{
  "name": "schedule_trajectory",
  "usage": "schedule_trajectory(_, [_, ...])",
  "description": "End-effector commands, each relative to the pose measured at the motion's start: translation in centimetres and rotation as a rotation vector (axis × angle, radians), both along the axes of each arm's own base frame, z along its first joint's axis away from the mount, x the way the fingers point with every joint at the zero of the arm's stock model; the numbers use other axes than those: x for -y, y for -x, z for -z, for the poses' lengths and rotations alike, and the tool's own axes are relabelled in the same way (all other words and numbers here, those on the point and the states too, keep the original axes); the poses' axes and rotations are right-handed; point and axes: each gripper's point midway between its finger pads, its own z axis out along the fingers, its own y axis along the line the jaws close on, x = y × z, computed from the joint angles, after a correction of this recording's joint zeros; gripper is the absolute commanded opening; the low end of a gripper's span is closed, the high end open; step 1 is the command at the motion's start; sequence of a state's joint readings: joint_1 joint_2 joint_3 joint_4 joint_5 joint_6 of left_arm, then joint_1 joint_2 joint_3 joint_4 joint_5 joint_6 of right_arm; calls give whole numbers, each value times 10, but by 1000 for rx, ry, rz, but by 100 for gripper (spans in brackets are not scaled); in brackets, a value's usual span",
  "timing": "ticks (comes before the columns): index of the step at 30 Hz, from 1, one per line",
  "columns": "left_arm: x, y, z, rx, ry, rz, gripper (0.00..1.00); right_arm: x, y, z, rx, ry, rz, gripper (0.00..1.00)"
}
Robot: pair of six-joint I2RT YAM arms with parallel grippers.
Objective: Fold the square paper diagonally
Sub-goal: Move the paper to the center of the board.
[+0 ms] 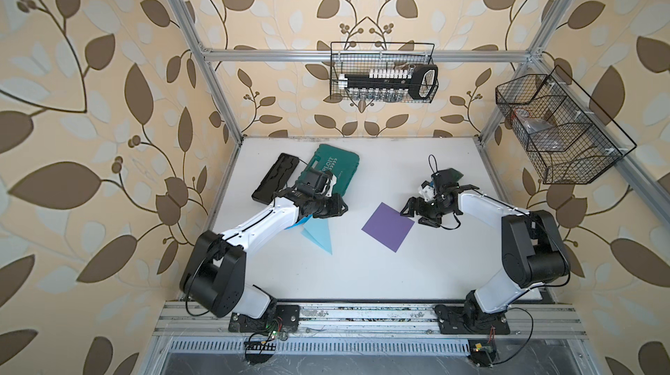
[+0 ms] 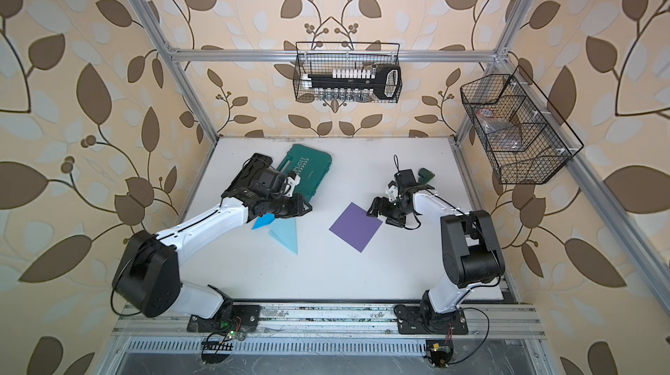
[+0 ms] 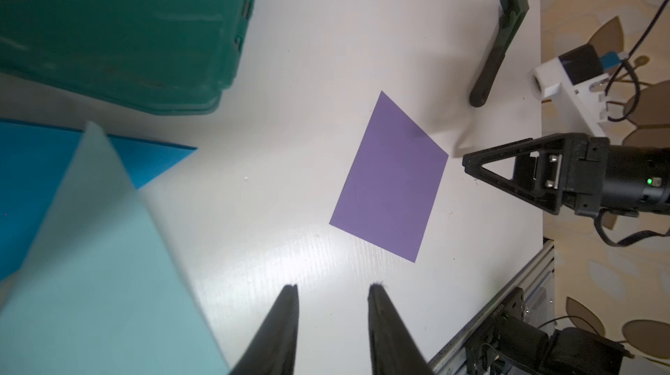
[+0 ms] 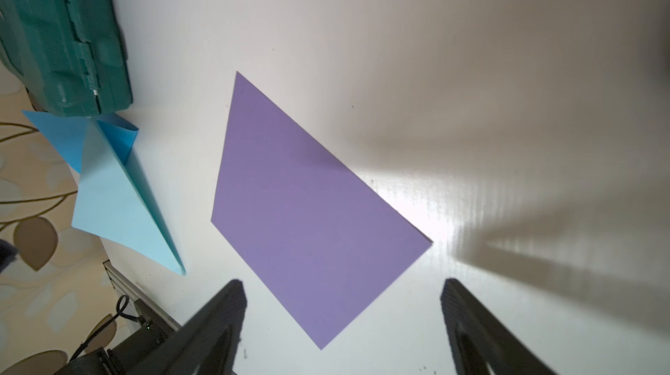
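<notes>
Poises right gripper (image 4: 342,282) wide and empty at purple paper (image 4: 308,210) corner, probably for lifting; holds left gripper (image 3: 333,285) narrowly parted, empty, aside.

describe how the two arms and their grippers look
The left arm and right arm have white link shells between bulky black joints, with thin black cables along them. The left gripper and right gripper are black, with tapered triangular fingers; the right gripper's are hollow frames, and a small green light glows on its body.
</notes>
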State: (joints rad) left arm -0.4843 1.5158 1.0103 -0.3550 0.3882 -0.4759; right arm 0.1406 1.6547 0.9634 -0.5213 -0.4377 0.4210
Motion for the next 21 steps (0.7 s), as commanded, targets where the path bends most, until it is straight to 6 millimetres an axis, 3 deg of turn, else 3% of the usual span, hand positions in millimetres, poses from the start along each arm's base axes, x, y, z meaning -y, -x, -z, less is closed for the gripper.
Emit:
schedule_trajectory(1, [39,-7,-14,59,75,125,29,2,-3,5,-6,9,-20,88])
schedule_trajectory(11, [101,-5,23,10,100,226,23,6,-7,17,-22,6,-19,85])
schedule_trajectory(21, [115,-6,62,-45,77,262,19,1,-5,25,-50,-39,-4,80])
